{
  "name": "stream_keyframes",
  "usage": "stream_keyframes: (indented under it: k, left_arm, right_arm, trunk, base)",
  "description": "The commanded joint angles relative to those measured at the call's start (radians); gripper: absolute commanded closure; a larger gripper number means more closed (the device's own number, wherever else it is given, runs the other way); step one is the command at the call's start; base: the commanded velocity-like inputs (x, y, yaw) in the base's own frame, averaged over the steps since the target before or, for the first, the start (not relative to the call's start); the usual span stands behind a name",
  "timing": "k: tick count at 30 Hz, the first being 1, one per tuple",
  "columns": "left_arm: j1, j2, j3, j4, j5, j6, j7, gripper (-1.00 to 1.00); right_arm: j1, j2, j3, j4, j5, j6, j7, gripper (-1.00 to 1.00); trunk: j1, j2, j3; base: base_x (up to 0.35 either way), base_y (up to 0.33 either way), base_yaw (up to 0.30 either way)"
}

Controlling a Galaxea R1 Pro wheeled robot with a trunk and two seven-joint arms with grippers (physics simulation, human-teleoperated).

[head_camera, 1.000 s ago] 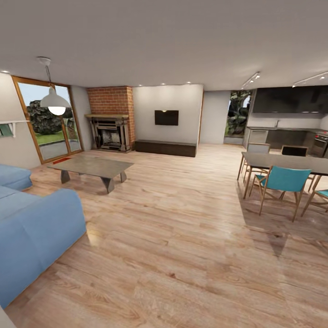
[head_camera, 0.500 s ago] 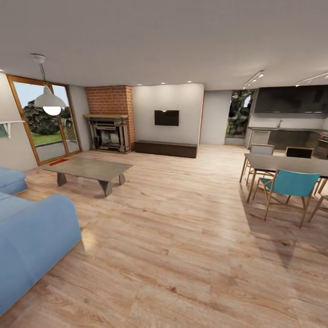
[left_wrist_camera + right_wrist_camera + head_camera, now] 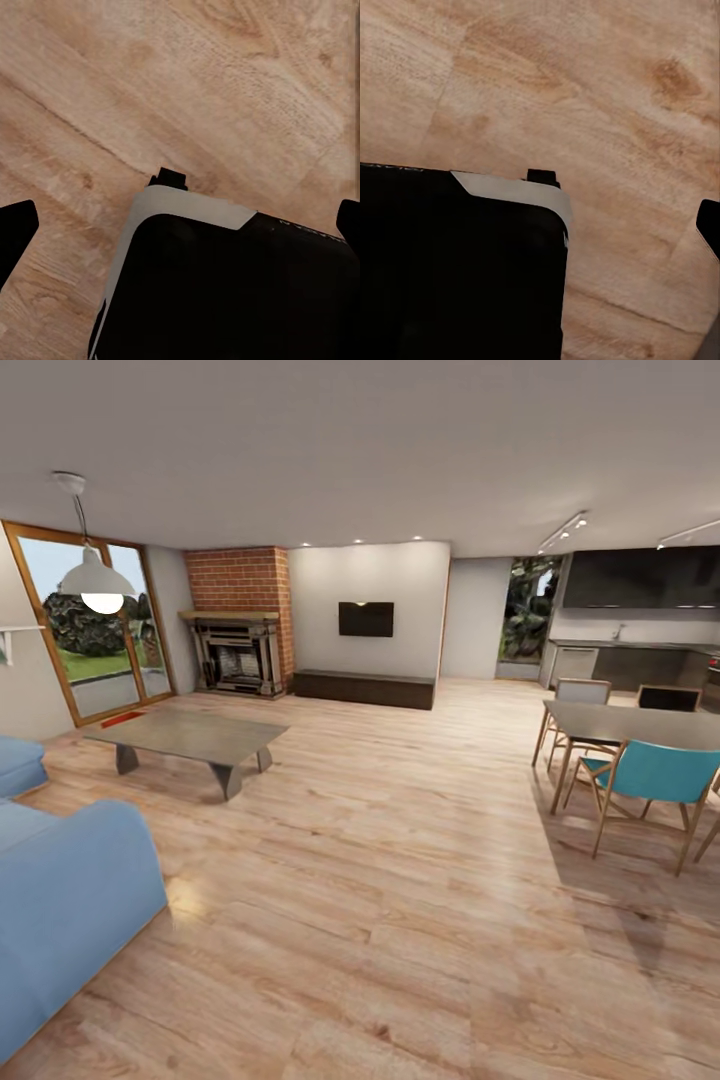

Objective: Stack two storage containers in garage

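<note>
Wood planks point(image 3: 247, 82) lie below the left end effector point(image 3: 180, 225), which hangs spread wide and empty beside our dark base point(image 3: 225, 292), as suits driving toward a pickup. The right end effector point(image 3: 540, 225) is released, not clenched. Far ahead of both, past the low surface point(image 3: 185, 735), a small red patch point(image 3: 125, 717) may be a storage container, its contents too small to tell.

The living room has a light wood-plank floor point(image 3: 400, 880) and a blue sofa point(image 3: 60, 890)
</note>
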State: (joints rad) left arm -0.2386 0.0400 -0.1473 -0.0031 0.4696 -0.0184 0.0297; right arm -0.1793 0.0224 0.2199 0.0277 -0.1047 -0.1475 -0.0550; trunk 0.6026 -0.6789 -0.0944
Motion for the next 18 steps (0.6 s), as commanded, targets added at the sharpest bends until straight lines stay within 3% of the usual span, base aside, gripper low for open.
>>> stream_keyframes:
  k: [1,18]
  left_arm:
    - [-0.001,0.000,-0.008,0.000,0.008,-0.002,0.003,-1.00]
    - [-0.001,0.000,-0.009,0.000,0.008,-0.003,0.003,-1.00]
  right_arm:
    - [-0.001,0.001,0.009,0.003,-0.010,-0.006,-0.002,-1.00]
    - [-0.002,0.001,0.009,0.003,-0.010,-0.006,-0.002,-1.00]
  trunk:
    - [0.001,-0.001,-0.002]
    - [0.001,-0.001,-0.002]
  base:
    - [0.324,0.000,0.000]
    - [0.323,0.000,0.000]
